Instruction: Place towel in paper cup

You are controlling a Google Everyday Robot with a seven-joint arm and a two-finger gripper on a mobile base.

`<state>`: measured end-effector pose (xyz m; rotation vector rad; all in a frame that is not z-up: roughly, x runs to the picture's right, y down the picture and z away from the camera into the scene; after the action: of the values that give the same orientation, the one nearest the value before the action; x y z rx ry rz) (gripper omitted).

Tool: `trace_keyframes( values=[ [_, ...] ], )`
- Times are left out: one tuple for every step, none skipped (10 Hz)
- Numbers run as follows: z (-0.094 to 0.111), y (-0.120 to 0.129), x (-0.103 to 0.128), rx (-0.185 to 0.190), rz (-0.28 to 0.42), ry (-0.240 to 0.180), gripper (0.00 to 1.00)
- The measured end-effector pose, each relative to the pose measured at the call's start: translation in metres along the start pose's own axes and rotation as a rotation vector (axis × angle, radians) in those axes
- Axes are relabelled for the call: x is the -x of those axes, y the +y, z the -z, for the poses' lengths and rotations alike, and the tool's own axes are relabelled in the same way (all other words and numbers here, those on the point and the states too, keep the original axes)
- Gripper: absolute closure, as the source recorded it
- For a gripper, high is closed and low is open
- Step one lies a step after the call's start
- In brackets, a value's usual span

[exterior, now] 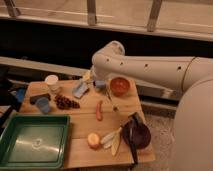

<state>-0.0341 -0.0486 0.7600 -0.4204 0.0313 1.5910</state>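
Observation:
A white paper cup stands upright at the back left of the wooden table. A bluish-grey towel lies crumpled just right of the cup. My gripper is at the end of the white arm, high over the back of the table, right next to the towel's right edge and left of the orange bowl. The arm's bulk hides most of the gripper.
A green tray sits at the front left. A blue cup, dark grapes, a red-orange carrot, an apple, a banana and a dark purple eggplant lie on the table.

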Motion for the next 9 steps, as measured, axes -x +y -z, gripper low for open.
trace_keyframes(
  values=[
    [-0.001, -0.002, 0.002, 0.011, -0.007, 0.006, 0.2],
    [-0.008, -0.009, 0.004, 0.028, -0.012, 0.02, 0.2],
    [-0.02, -0.005, 0.004, 0.051, -0.003, 0.039, 0.2],
    [-0.029, 0.004, 0.003, 0.067, 0.008, 0.054, 0.2],
    [-0.049, 0.02, 0.001, 0.091, 0.021, 0.086, 0.2],
    [-0.069, 0.034, -0.001, 0.109, 0.036, 0.118, 0.2],
    [-0.088, 0.053, -0.002, 0.128, 0.058, 0.149, 0.2],
    [-0.1, 0.067, -0.002, 0.14, 0.073, 0.168, 0.2],
    [-0.117, 0.088, 0.0, 0.161, 0.086, 0.17, 0.2]
  ],
)
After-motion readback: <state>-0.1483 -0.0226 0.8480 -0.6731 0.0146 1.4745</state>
